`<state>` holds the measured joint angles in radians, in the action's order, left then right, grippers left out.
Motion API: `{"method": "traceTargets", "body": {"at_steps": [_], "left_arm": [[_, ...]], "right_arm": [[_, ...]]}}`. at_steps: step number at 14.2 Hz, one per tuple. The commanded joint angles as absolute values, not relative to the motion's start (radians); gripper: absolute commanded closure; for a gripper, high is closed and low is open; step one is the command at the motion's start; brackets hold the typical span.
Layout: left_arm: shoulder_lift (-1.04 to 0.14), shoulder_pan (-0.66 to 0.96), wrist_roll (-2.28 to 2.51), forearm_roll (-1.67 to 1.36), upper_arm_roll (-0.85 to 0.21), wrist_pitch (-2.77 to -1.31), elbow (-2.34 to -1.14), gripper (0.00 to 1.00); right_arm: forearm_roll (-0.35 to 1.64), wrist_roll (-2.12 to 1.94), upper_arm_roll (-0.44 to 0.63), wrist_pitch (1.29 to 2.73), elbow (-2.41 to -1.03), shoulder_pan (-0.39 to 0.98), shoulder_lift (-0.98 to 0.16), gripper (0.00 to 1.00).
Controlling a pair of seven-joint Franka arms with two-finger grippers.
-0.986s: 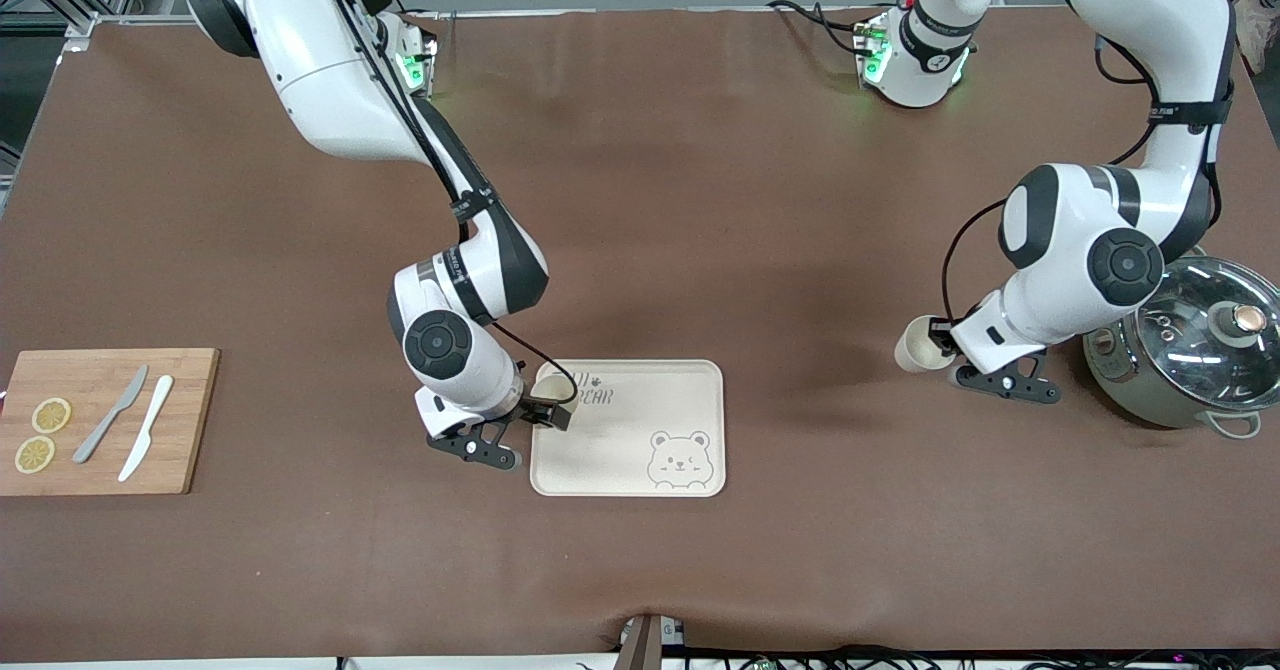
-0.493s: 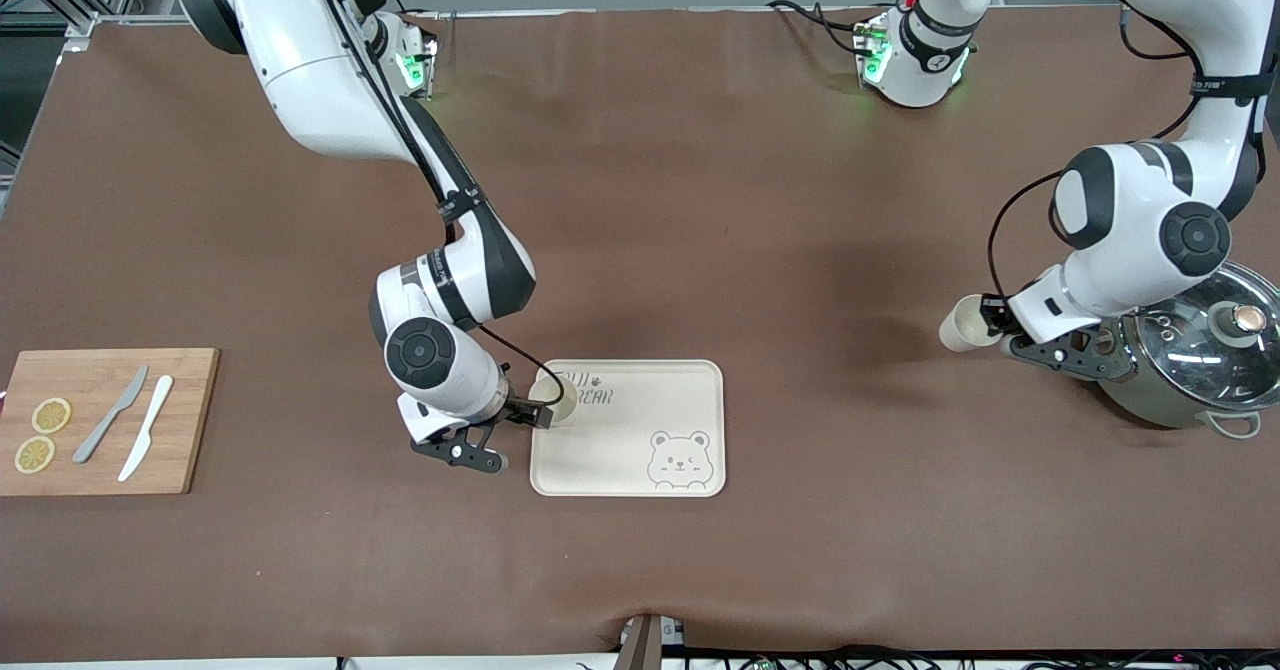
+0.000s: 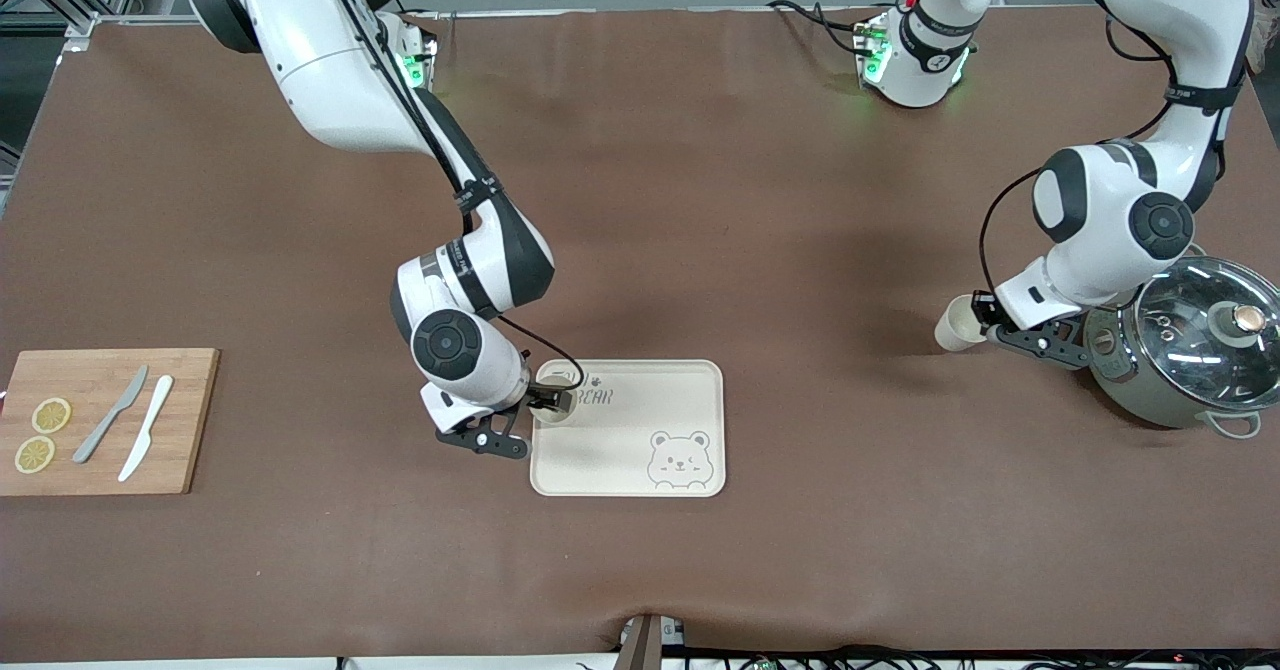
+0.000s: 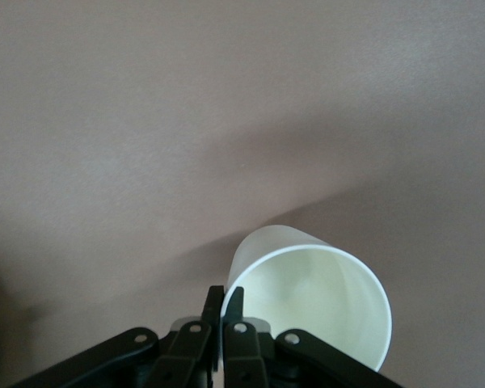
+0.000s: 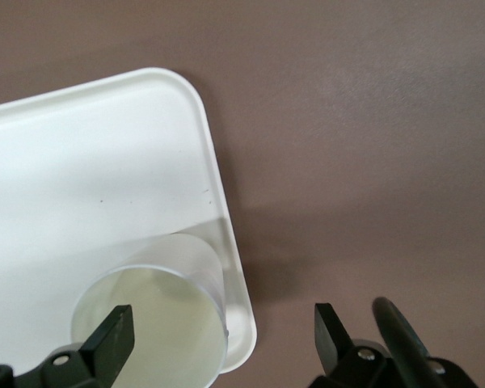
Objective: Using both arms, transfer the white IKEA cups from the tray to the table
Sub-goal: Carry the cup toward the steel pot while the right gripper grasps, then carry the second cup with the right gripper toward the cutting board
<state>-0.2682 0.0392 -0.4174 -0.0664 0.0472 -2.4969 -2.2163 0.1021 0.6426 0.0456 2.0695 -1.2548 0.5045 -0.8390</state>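
While both arms worked: only one cup stood on the tray.
Left gripper (image 3: 985, 322): clamped on one cup's (image 3: 957, 324) rim, over table (image 3: 700, 200) beside pot (image 3: 1185, 355).
Right gripper (image 3: 545, 402): spread wide around second cup (image 3: 552, 400), not gripping, cup on tray (image 3: 640, 450).

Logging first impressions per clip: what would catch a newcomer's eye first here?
Probably the left gripper, shut on the rim of a white cup held tilted over the brown table, beside a glass-lidded pot. Next, the right gripper, open around the second cup standing in a corner of the bear tray.
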Motion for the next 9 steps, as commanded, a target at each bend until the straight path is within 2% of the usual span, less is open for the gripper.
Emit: {"method": "traceTargets", "body": {"at_steps": [1, 3, 5, 8, 9], "left_arm": [[-0.294, 0.038, -0.430, -0.080, 0.023, -2.555, -2.224, 1.00], [-0.311, 0.040, -0.430, -0.080, 0.020, -2.589, -2.223, 1.00], [-0.333, 0.040, -0.430, -0.080, 0.011, -2.634, -2.221, 1.00], [-0.345, 0.044, -0.430, -0.080, 0.006, -2.648, -2.221, 1.00], [-0.345, 0.048, -0.430, -0.080, 0.006, -2.646, -2.218, 0.90]], "right_arm": [[0.114, 0.637, 0.046, 2.071, -1.269, 0.505, -0.830, 0.35], [0.112, 0.634, 0.048, 2.074, -1.272, 0.508, -0.831, 0.61], [0.112, 0.634, 0.048, 2.080, -1.272, 0.508, -0.833, 0.72], [0.112, 0.634, 0.048, 2.080, -1.272, 0.508, -0.833, 1.00], [0.113, 0.634, 0.048, 2.080, -1.272, 0.506, -0.831, 1.00]]}}
